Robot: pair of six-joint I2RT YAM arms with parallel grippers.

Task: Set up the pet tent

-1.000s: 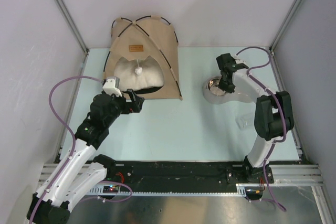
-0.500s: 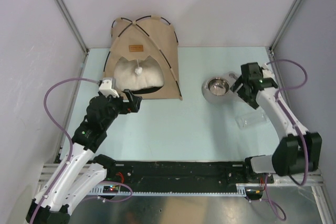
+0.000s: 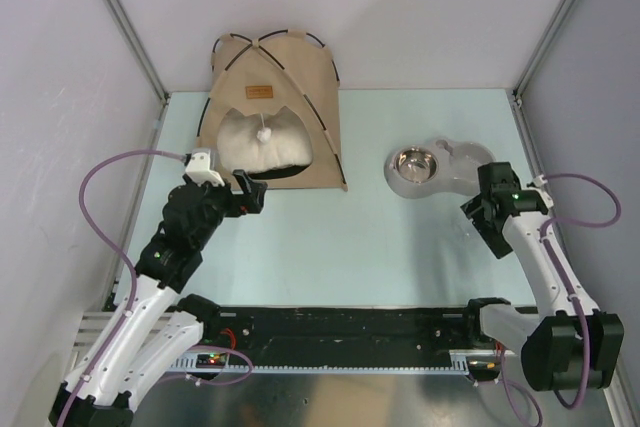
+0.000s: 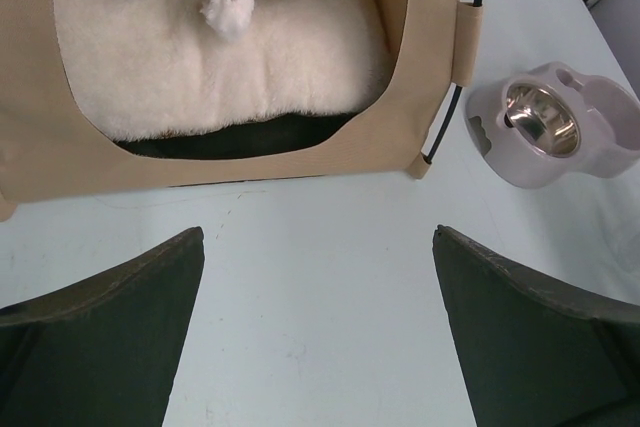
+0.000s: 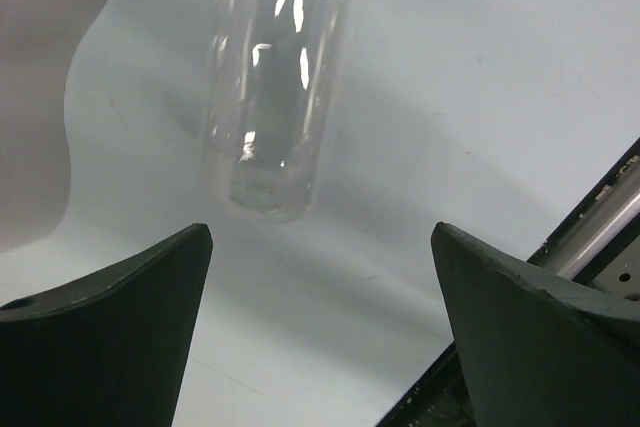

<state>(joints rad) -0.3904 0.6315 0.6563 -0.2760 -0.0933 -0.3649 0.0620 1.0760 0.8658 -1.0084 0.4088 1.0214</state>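
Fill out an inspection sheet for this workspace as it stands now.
Surface: pale blue-green table, no spills seen.
Job's things: pet tent upright at far left, fluffy pillow inside, pom-pom hanging in the doorway.
Clutter: grey feeder with steel bowl; clear plastic container lying before the right gripper.
Grippers: left gripper open, fingers empty, facing the tent; right gripper open, empty.
Cables: purple cable looping off each arm, clear of the tent.
Surroundings: plain walls, metal frame posts.
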